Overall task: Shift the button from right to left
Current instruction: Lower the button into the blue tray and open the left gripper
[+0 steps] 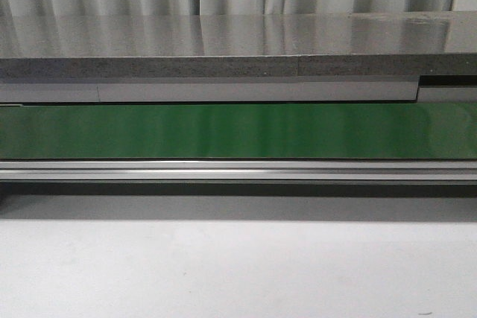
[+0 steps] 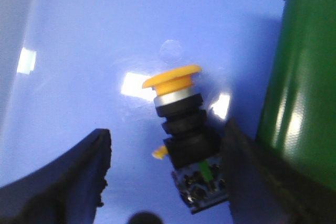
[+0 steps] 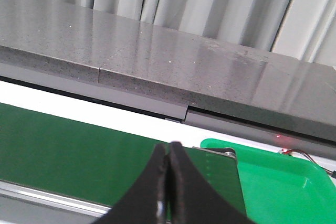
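Fingers of the left arm [image 2: 163,177] stand apart, one dark finger [image 2: 63,182] on each side of the button [image 2: 184,140], and as far as I can see neither of them touches it. The button lies tilted on a blue surface [image 2: 94,35], with its yellow cap [image 2: 172,78] pointing away from the wrist and its black body [image 2: 191,153] between the fingers. One finger looks closer to the body than the other. A green cylinder with a metal rim [image 2: 299,77] stands just beside that closer finger.

On the right arm the fingers [image 3: 168,192] are pressed together with nothing between them. They hang over the green belt [image 3: 79,145], near a green tray [image 3: 273,177]. The front view shows only the belt [image 1: 238,130] and the grey bench [image 1: 223,35] behind it, no arm and no button.

I judge the risk like this. Because the button is tilted and not centred, the nearer finger may push it first and make it roll or turn on the round cap, so the grip lands on the cap edge and slips. The finger next to the cylinder could also knock against it. A small yellow piece [image 2: 159,153] sticks out at the side of the body; I cannot tell what it is.
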`<state>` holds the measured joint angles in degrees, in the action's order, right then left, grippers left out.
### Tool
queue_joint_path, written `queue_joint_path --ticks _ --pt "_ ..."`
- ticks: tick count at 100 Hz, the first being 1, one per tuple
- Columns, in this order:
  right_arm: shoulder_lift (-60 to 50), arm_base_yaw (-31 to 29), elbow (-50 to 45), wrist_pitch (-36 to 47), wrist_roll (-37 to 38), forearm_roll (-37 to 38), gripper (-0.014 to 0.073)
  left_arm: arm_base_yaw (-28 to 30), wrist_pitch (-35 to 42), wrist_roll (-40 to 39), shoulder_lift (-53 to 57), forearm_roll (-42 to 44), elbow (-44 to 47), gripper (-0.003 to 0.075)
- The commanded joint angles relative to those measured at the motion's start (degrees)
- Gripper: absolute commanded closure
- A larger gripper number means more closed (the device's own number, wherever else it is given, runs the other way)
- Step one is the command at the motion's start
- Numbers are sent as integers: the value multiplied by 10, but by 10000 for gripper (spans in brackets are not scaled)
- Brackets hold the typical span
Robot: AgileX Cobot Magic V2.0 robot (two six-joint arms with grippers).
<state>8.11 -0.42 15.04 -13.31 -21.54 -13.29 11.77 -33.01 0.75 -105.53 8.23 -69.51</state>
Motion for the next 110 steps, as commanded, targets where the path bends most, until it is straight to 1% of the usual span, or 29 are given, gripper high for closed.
queue_joint_path --ticks 1,29,47,55,81,110 --pt "5 0 16 47 -4 -5 662 1 19 0 29 1 -20 280" --pt "5 0 16 47 -4 -5 662 1 22 0 55 14 -22 280" --pt "5 0 16 47 -4 -5 662 -2 30 0 115 15 -22 280" --pt "5 0 16 47 -4 -5 662 -10 31 0 149 2 -22 280" --pt "5 0 16 47 -4 -5 662 -67 36 0 283 -5 6 285" --pt "5 0 16 47 -4 -5 662 -161 59 0 430 -16 99 285"
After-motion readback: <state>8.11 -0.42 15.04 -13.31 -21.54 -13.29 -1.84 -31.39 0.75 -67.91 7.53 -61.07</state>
